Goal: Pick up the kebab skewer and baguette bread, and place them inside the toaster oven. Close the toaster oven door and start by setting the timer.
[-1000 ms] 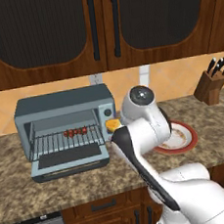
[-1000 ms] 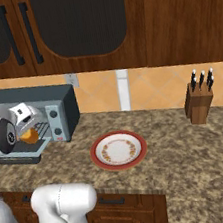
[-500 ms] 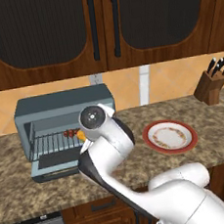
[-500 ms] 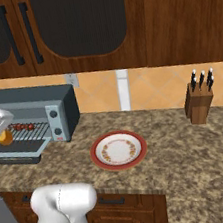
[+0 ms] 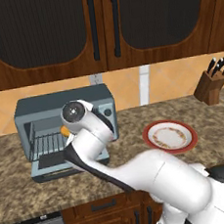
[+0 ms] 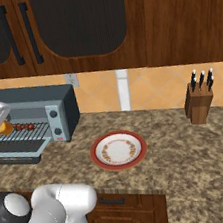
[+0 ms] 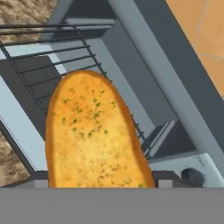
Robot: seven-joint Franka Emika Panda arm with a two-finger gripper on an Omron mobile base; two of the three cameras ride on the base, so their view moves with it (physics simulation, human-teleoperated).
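Observation:
The grey-blue toaster oven (image 5: 85,101) (image 6: 35,97) stands on the counter with its door (image 5: 57,168) (image 6: 12,151) folded down flat in front. My gripper (image 6: 2,127) is at the oven's mouth, shut on the golden baguette bread (image 7: 94,135) (image 6: 6,129) (image 5: 64,132). In the hand view the loaf sits between my fingertips and hangs just over the wire rack (image 7: 48,59). The kebab skewer (image 6: 24,127) lies on the rack inside the oven, to the right of the loaf. My arm hides much of the oven's opening in the left base view.
A red-rimmed plate (image 5: 169,136) (image 6: 119,150) sits on the granite counter right of the oven. A knife block (image 5: 211,86) (image 6: 199,102) stands at the far right by the wall. Dark wooden cabinets (image 5: 99,27) hang above.
My arm has swung left across the oven's open front, carrying the baguette bread along. The skewer has stayed on the rack.

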